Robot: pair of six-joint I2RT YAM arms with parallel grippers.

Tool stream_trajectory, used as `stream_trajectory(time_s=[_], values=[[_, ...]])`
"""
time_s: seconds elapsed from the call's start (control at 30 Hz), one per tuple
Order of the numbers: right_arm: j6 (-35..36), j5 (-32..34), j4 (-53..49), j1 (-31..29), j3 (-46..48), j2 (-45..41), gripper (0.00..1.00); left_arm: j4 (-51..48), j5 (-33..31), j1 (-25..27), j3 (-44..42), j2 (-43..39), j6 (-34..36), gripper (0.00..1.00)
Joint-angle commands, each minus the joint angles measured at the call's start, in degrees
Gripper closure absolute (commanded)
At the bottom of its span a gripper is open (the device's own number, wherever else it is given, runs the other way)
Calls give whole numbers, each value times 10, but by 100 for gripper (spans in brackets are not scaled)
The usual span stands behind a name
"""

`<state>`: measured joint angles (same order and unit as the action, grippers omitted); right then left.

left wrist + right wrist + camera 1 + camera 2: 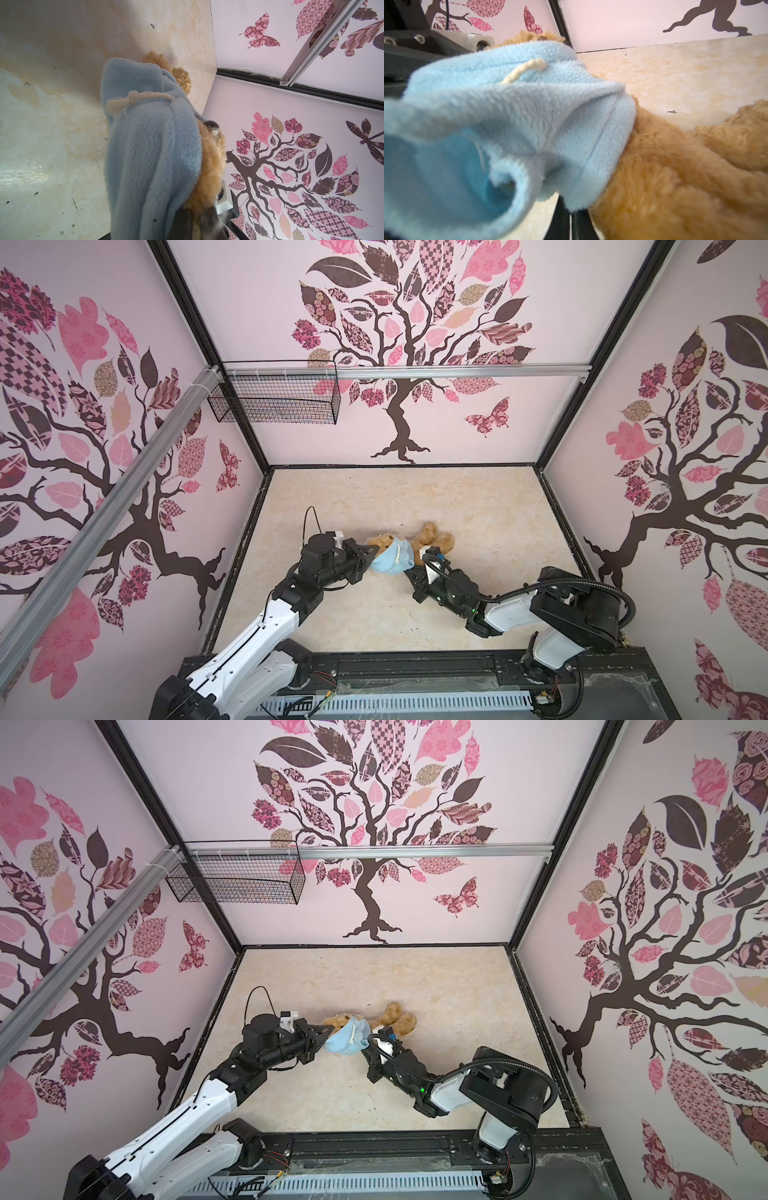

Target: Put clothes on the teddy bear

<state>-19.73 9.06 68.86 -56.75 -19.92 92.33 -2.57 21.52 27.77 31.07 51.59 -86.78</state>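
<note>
Teddy bear [434, 539] lies head toward the left gripper [371, 552], legs past the right gripper [414, 563] (nearer its belly); both grippers pinch the shirt [390, 558].

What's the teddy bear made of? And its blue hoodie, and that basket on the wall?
The teddy bear: plush, curly golden-brown pile, likely synthetic. The blue hoodie: soft fleece, matte and fuzzy, with a cream twisted-cord drawstring. The basket: thin black wire mesh you can see through, probably coated metal.
</note>
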Motion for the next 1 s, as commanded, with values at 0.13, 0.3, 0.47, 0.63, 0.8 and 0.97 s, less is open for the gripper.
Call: stream_trajectory(time_s=[0.13,0.3,0.47,0.63,0.8,0.97], values=[[-9,69,-93,23,38,-66,100,-22,26,-18,3,-4,68,100],[-19,93,-180,65,77,-116,100,-56,75,-74,-3,-10,109,100],[-36,143,-286,85,82,-168,100,-89,81,-94,3,-13,160,100],[-72,143,-380,140,63,-191,100,-90,87,-105,-5,-9,194,100],[-88,74,-402,220,57,-206,100,-82,170,-178,-2,42,253,100],[-57,-75,-388,221,-19,-120,100,-39,169,-149,-2,78,241,100]])
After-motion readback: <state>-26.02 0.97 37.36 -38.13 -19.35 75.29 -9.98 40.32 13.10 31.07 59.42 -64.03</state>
